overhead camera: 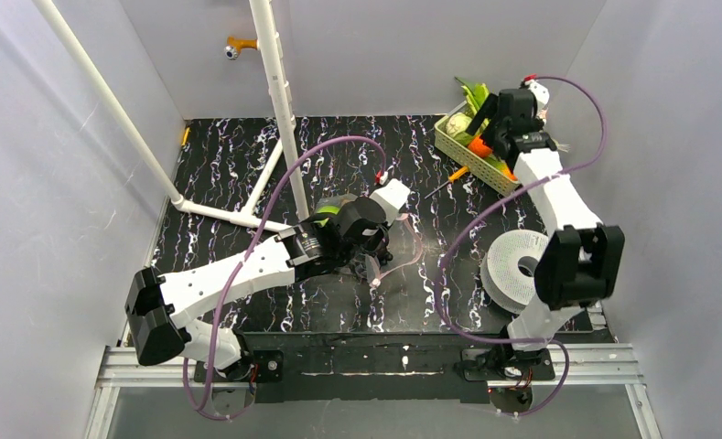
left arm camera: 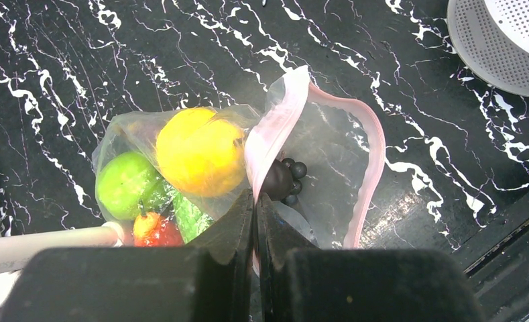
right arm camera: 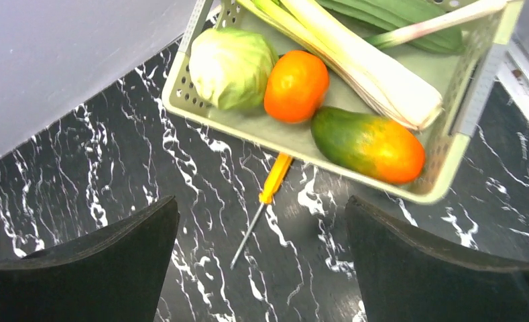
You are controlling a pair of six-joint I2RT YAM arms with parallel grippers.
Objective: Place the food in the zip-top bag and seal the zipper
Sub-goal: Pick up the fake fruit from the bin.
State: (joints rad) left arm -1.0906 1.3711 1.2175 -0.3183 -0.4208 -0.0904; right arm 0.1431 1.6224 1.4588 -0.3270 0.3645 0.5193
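The left gripper (left arm camera: 255,199) pinches the bag (left arm camera: 328,161) at its mouth; if it slips, the grapes (left arm camera: 281,180) could roll out. The right gripper (right arm camera: 261,202) hangs spread, empty.

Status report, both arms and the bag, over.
Left gripper shut on zip-top bag. Right gripper open at basket. Zipper unsealed; orange fruit in basket.

A clear, crinkly, glossy plastic bag (left arm camera: 328,154) lies on a smooth black table (left arm camera: 80,67) veined white like marble, near a matt grey perforated colander (left arm camera: 489,47); the pale green basket (right arm camera: 459,134) is matt perforated plastic.
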